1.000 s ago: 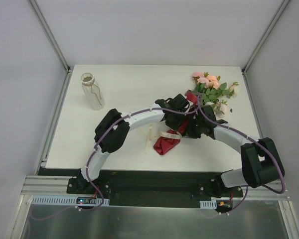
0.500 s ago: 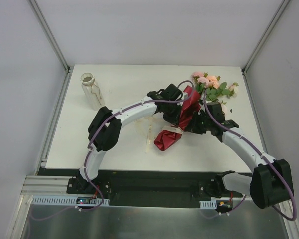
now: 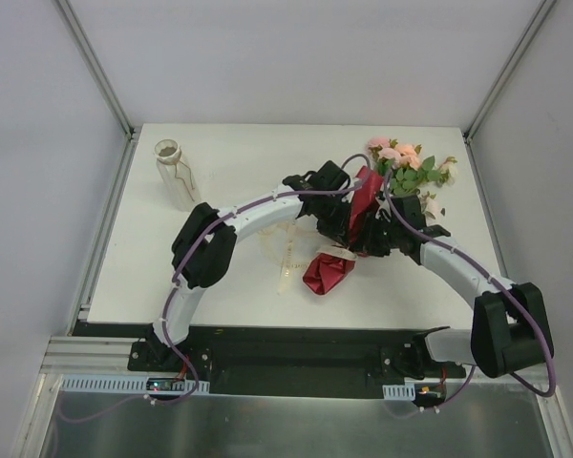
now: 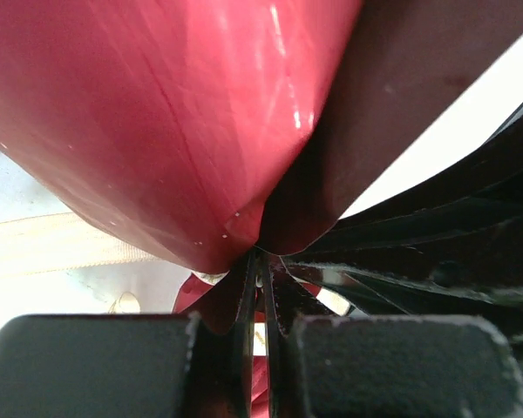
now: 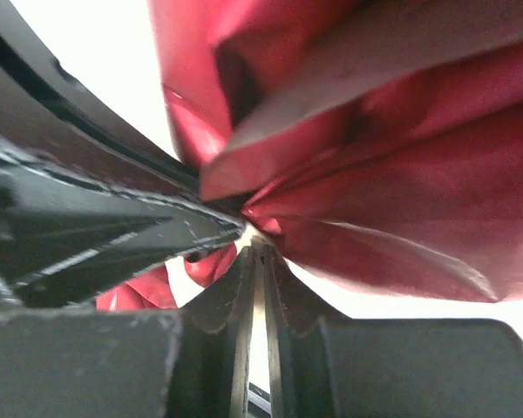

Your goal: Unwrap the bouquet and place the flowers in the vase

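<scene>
Dark red paper (image 3: 327, 275) sits right of centre on the white table (image 3: 239, 181), with one crumpled end toward the near edge and a strip rising between the two grippers. The left gripper (image 4: 258, 266) has its fingers pressed together on a fold of that paper, which billows up and fills most of its wrist view. The right gripper (image 5: 254, 248), just right of the left one, has its fingers all but together, clamping a band of cream ribbon at their tips. The flowers (image 3: 406, 164), pink and cream with green leaves, lie at the far right, just beyond the grippers, their stems hidden by the arms. A cream ribbon (image 3: 286, 267) trails loose on the table just left of the crumpled end. The vase (image 3: 177, 176) stands at the far left, well apart from the flowers.
</scene>
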Robot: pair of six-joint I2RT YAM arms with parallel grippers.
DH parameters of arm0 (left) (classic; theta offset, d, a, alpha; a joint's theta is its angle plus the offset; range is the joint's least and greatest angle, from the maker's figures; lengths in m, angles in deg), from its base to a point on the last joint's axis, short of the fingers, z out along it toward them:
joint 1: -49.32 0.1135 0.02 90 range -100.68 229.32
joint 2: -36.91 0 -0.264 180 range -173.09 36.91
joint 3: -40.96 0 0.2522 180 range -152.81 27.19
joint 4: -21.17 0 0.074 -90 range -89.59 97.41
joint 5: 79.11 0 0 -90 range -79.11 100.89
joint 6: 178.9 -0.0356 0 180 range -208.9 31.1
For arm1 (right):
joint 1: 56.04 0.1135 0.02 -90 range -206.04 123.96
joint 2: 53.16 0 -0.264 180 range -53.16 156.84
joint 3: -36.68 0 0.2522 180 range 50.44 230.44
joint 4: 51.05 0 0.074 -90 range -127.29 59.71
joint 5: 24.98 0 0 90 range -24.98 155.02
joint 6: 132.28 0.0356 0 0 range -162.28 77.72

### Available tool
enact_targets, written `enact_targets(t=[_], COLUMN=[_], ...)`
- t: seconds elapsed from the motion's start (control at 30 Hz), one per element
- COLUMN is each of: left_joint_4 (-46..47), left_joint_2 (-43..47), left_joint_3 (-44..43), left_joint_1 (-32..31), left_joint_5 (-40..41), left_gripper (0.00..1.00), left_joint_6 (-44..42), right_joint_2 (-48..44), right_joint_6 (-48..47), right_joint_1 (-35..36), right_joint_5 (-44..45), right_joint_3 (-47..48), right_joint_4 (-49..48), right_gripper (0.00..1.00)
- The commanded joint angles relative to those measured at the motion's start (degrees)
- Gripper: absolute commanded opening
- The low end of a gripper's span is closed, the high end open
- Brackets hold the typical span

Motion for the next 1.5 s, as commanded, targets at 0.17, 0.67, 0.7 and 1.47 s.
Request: enact_targets(t=[0.17, 0.67, 0.7, 1.47], left_joint_4=[1.27, -0.31, -0.48, -1.54], left_joint_2=[0.21, 2.06, 1.63, 0.57], left_joint_3=[-1.29, 2.67, 2.33, -1.54], left_joint_1=[-0.31, -3.55, -3.82, -4.88], left_joint_5=[-1.22, 7.64, 8.36, 7.40], left_gripper=[0.20, 0.16, 0.17, 0.00], left_joint_6=[-0.39, -15.33, -16.03, -11.04], right_joint_2=[-0.34, -0.08, 0.18, 1.50], right_joint_6=[1.67, 1.49, 1.58, -5.53], right_joint_1=[0.26, 0.35, 0.26, 1.84], right_joint_5=[0.47, -2.69, -2.70, 2.31], right_joint_3=[-8.61, -6.24, -6.15, 0.08], right_joint_4=[-4.38, -5.17, -5.17, -1.04], right_gripper=[0.09, 0.09, 0.09, 0.22])
